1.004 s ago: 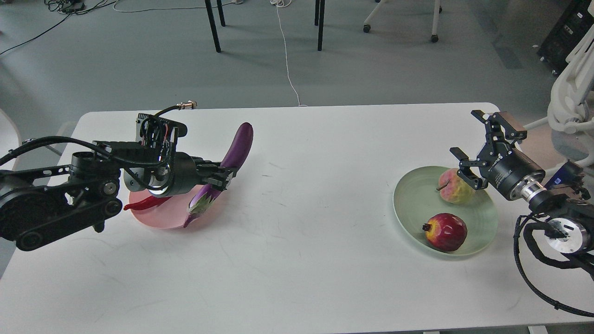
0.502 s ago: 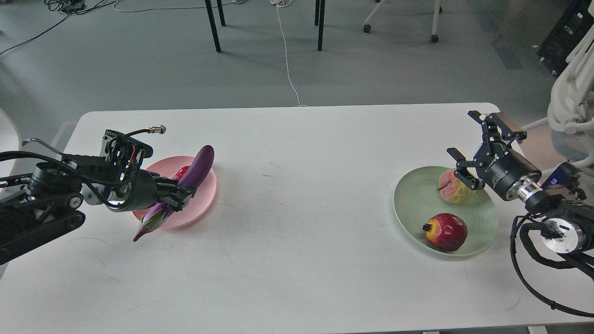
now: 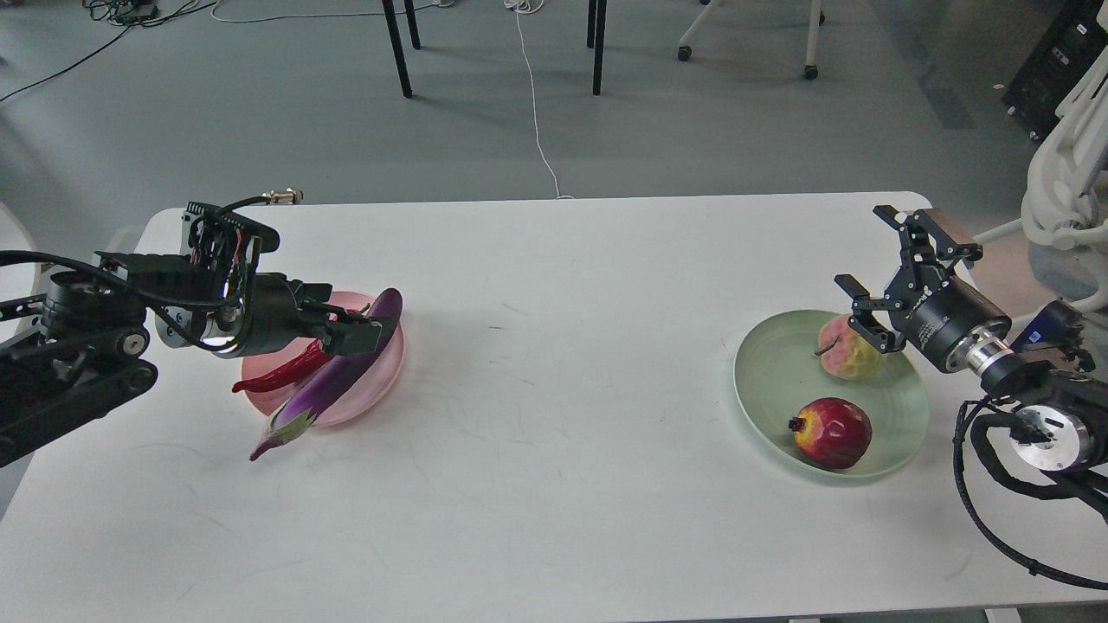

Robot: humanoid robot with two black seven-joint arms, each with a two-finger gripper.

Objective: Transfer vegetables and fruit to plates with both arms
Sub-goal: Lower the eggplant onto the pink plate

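Note:
The purple eggplant [image 3: 333, 381] lies slanted across the pink plate [image 3: 388, 368], its cap end hanging over the front left rim onto the table. The red chili [image 3: 279, 374] lies on the same plate beside it. My left gripper [image 3: 365, 331] is open just above the eggplant's far end, and its body hides part of the plate. The pale green plate [image 3: 770, 381] holds the peach-like fruit [image 3: 850, 353] and the pomegranate [image 3: 833, 433]. My right gripper [image 3: 866, 277] is open and empty, just above and behind the peach-like fruit.
The white table [image 3: 554, 363] spans the view, with its far edge near the top and a rounded far right corner. Beyond it are black chair legs [image 3: 396, 48], a white floor cable [image 3: 537, 112] and a white frame [image 3: 1060, 190] at the right.
My left gripper let go of the eggplant and rose a little toward its far end. The eggplant settled onto the pink plate, and the chili shows again. The right arm barely moved.

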